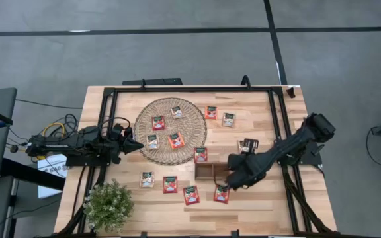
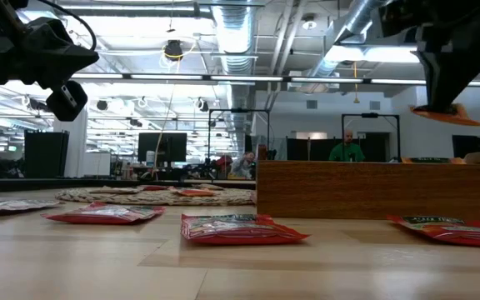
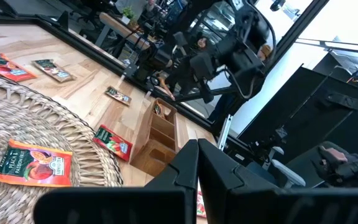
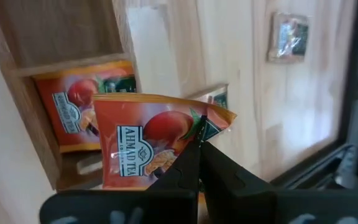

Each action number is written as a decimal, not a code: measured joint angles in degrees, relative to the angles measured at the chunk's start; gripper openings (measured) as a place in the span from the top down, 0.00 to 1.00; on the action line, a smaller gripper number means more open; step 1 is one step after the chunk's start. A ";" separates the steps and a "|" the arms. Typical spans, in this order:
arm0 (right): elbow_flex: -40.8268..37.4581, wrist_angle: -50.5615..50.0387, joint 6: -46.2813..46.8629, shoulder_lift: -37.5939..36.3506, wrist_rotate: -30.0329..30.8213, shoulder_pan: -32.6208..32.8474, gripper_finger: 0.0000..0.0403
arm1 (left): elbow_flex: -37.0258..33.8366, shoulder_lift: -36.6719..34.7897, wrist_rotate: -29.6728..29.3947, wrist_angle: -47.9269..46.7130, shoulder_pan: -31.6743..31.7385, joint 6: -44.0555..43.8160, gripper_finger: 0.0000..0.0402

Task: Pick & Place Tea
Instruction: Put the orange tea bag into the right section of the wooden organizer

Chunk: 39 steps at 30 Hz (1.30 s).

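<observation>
My right gripper [image 1: 229,178] hovers over the right end of the brown wooden tray [image 1: 207,170] and is shut on an orange tea sachet [image 4: 148,149]. Another orange sachet [image 4: 73,118] lies inside the tray compartment below it. Several red, orange and beige sachets lie flat on the round wicker mat [image 1: 170,130] and on the table around the tray. My left gripper [image 1: 137,147] waits above the mat's left edge, shut [image 3: 197,163] and holding nothing. My right gripper pinches the orange sachet between its two fingers at one edge, close to a corner [image 4: 194,127], coming from above. The sachet is lifted clear above the tray's rim [image 2: 461,112] and sticks out sideways from the fingertips, roughly level.
A small potted plant [image 1: 109,205] stands at the table's near left corner. A black frame [image 1: 190,89] runs around the tabletop. Loose sachets [image 2: 240,229] lie in front of the tray [image 2: 373,190] toward the near edge. A person stands far off in the room.
</observation>
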 joint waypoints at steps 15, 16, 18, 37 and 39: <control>8.24 -5.58 1.84 13.09 3.34 4.83 1.00 | 0.00 0.00 -0.17 -0.17 0.00 0.00 1.00; 8.23 -5.65 2.25 13.33 3.38 4.83 1.00 | 0.00 0.00 -0.17 -0.17 0.01 0.01 1.00; 8.23 -5.44 3.34 13.30 4.16 4.83 1.00 | 0.00 0.00 -0.17 -0.17 0.02 0.00 1.00; 8.24 -4.75 5.65 13.27 4.31 4.68 1.00 | 0.00 0.00 -0.11 -0.21 0.00 0.00 1.00; 8.24 -4.74 5.65 13.27 4.19 4.68 1.00 | 0.00 0.00 -0.11 -0.23 0.00 0.00 1.00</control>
